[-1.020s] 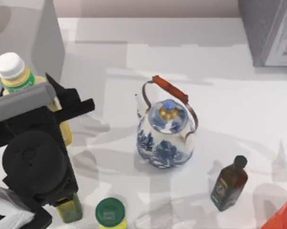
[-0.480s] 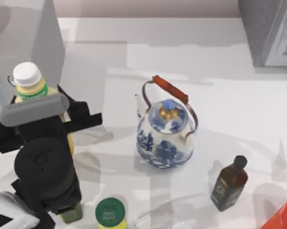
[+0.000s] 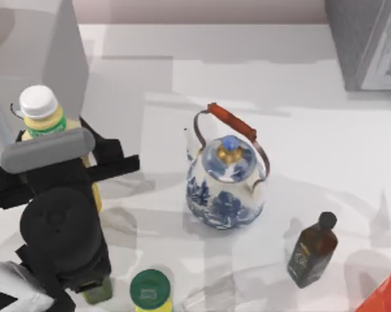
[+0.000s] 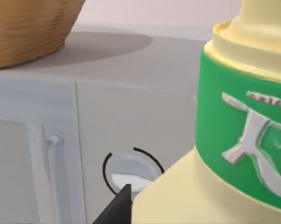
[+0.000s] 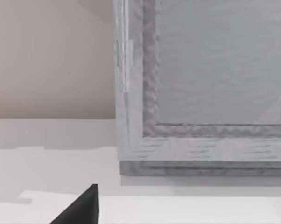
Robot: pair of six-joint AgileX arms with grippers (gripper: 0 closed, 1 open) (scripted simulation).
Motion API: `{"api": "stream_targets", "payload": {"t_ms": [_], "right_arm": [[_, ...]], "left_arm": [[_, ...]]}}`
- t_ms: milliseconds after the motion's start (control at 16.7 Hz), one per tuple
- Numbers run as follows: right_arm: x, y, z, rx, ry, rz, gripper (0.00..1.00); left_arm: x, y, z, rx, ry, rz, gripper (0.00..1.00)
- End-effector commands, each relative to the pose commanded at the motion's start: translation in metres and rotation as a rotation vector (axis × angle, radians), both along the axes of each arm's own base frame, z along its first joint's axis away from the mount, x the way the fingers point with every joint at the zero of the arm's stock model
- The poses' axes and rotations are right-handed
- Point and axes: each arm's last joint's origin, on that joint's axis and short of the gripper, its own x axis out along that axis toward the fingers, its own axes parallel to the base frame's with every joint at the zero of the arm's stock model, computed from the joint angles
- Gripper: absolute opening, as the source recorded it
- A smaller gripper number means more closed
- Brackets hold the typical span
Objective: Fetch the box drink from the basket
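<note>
Your left gripper (image 3: 85,153) is clamped on the box drink (image 3: 47,120), which stands upright at the left side of the table, its body hidden behind the wrist and only its neck and cap clear above it. In the left wrist view the drink (image 4: 234,140) sits hard against the camera, with one dark fingertip (image 4: 117,210) at its lower shoulder.

Risks from here, nearest first. You hold the drink high on its body, by my reading, so a quick swing could set its lower body swaying in the jaws. The small olive bottle (image 3: 97,289) and the green-lidded jar (image 3: 149,290) stand close under your arm; a descent there could knock either over. Farther out, the blue-and-white teapot (image 3: 227,185) with its raised handle occupies the table's middle, and a low carry to the right could clip it. The dark bottle (image 3: 311,250) stands beyond that, well apart.

The drink is pale yellow with a round white screw cap, a green band with pale print below it, and smooth sloped shoulders that offer little purchase.

The woven basket (image 4: 31,28) sits on the grey cabinet (image 4: 108,116) behind the drink.

Your right arm is parked off to the right; I cannot tell whether its gripper (image 5: 80,207) is apart or together.
</note>
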Motion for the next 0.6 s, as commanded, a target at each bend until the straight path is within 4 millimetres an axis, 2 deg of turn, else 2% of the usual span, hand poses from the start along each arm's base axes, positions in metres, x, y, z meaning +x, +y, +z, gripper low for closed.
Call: {"api": "stream_targets", "payload": {"t_ms": [240, 600], "right_arm": [[0.0000, 0.0000, 0.0000, 0.000, 0.000, 0.000, 1.00], [0.0000, 0.0000, 0.0000, 0.000, 0.000, 0.000, 1.00]], "left_arm": [[0.0000, 0.0000, 0.0000, 0.000, 0.000, 0.000, 0.98], [0.0000, 0.0000, 0.0000, 0.000, 0.000, 0.000, 1.00]]}}
